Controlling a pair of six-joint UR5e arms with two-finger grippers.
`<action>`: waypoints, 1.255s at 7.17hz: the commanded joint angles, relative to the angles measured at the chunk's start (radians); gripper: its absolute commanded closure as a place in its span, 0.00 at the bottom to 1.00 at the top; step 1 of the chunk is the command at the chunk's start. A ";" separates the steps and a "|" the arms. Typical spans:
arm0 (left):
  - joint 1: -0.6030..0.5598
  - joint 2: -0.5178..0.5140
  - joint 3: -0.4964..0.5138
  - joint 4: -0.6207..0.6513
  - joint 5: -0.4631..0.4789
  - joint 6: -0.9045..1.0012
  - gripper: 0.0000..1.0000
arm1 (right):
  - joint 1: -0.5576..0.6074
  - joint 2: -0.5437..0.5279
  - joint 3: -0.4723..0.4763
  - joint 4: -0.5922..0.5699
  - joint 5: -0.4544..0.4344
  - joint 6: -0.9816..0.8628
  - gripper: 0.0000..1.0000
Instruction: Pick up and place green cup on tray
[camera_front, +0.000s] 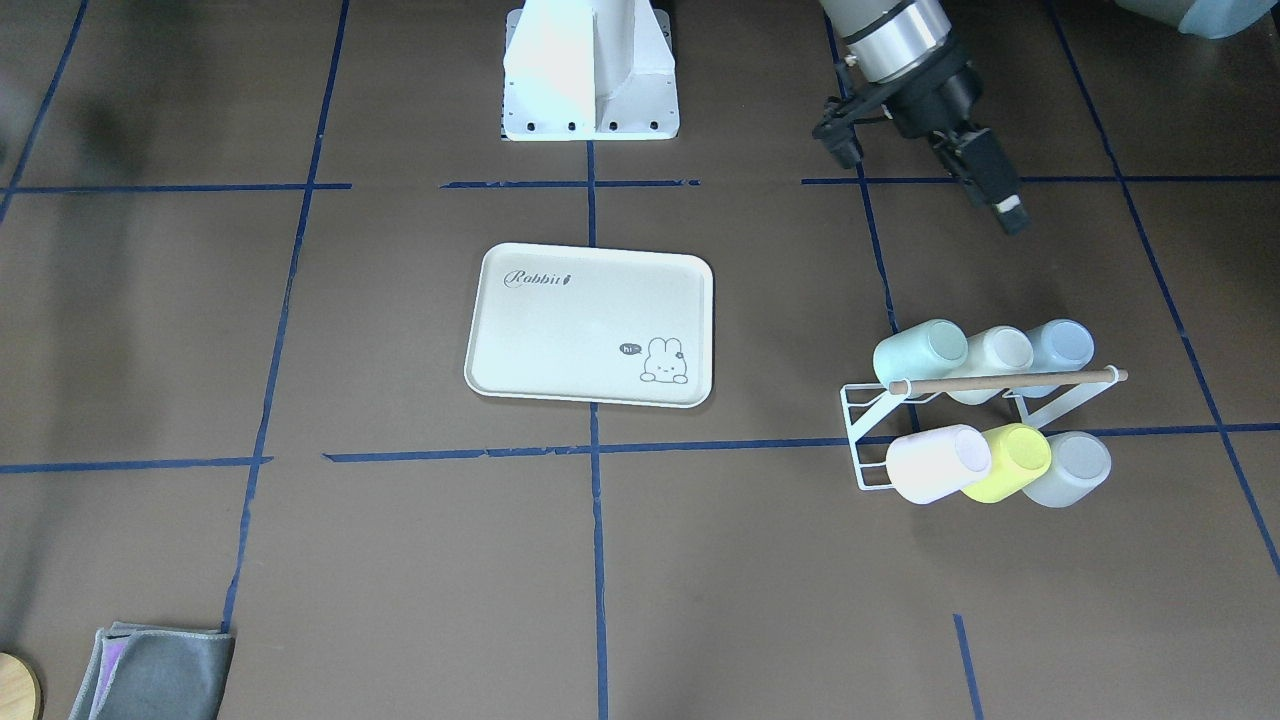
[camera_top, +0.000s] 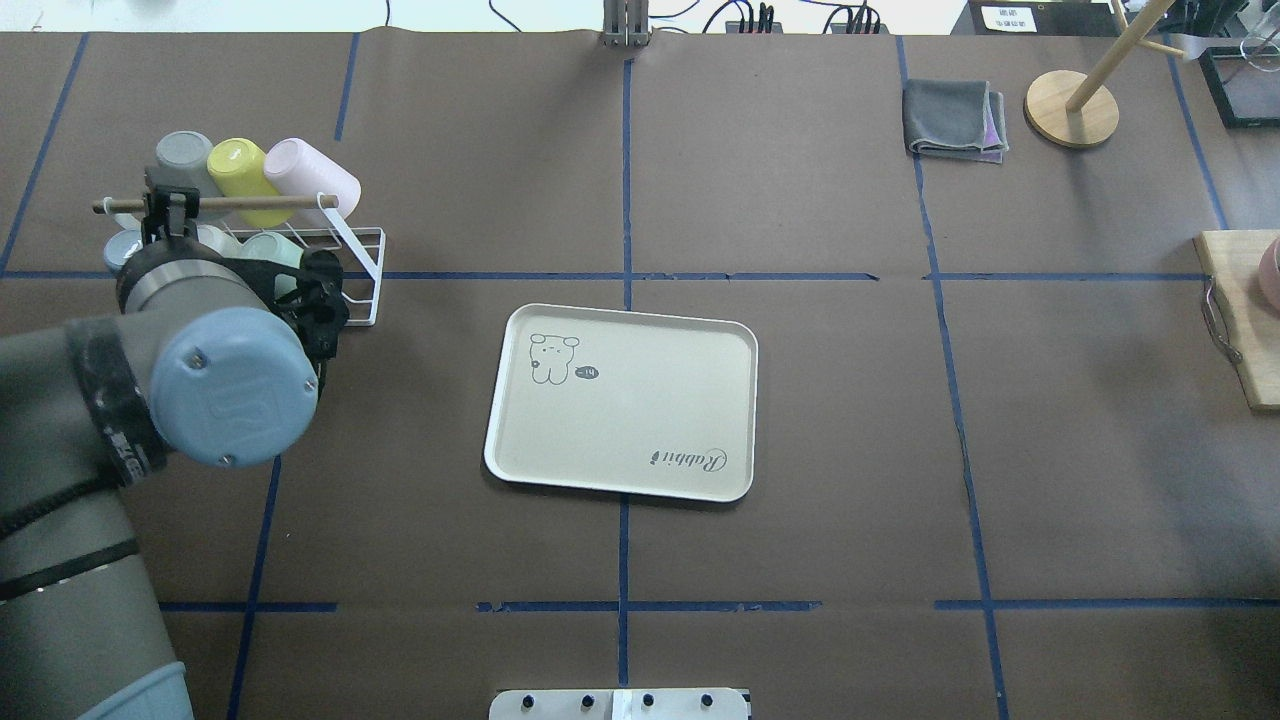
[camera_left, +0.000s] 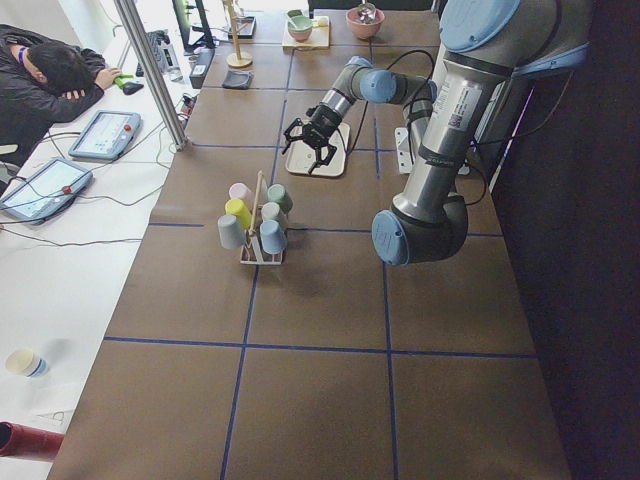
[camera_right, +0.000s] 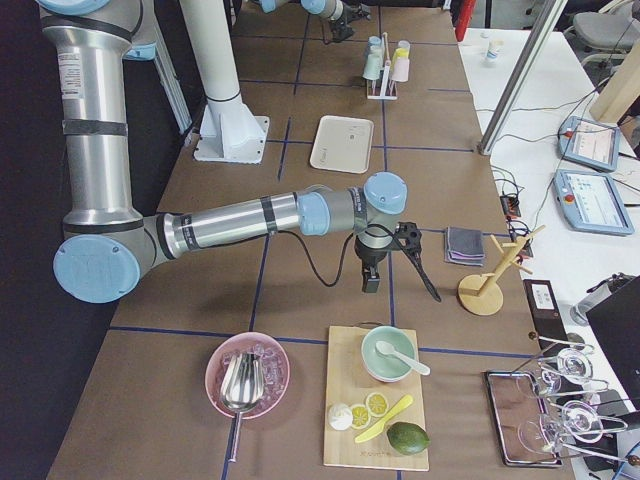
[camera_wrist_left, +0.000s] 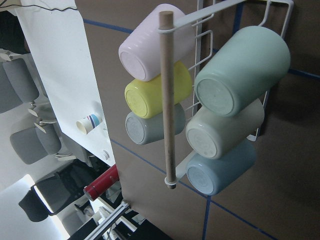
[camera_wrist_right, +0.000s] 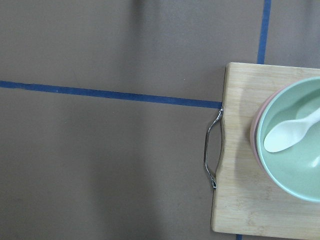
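The pale mint green cup (camera_front: 920, 350) lies on its side on a white wire rack (camera_front: 865, 440), at the rack's end nearest the tray. The left wrist view shows its base (camera_wrist_left: 222, 95). The cream tray (camera_front: 560, 320) with "Rabbit" lettering lies flat and bare at the table's centre (camera_top: 640, 420). My left gripper (camera_front: 928, 192) hangs open above and robot-side of the rack, holding nothing; from overhead it (camera_top: 245, 260) partly covers the green cup (camera_top: 272, 248). My right gripper (camera_right: 365, 269) hovers by a cutting board far from the tray; it is open.
The rack also holds pink (camera_front: 935, 462), yellow-green (camera_front: 1010, 460), grey, cream and pale blue (camera_front: 1062, 345) cups under a wooden rod (camera_front: 1010, 380). A folded grey cloth (camera_top: 955, 120) and a wooden stand (camera_top: 1070, 105) sit far right. A cutting board (camera_wrist_right: 235, 165) carries a bowl with a spoon.
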 joint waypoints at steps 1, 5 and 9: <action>0.065 -0.030 0.083 0.038 0.077 0.160 0.02 | 0.015 -0.008 -0.010 0.000 0.006 -0.010 0.00; 0.068 -0.132 0.338 0.031 0.128 0.247 0.02 | 0.017 -0.016 -0.016 0.000 0.028 -0.007 0.00; 0.074 -0.141 0.486 0.034 0.199 0.248 0.01 | 0.016 -0.013 -0.023 0.000 0.054 -0.004 0.00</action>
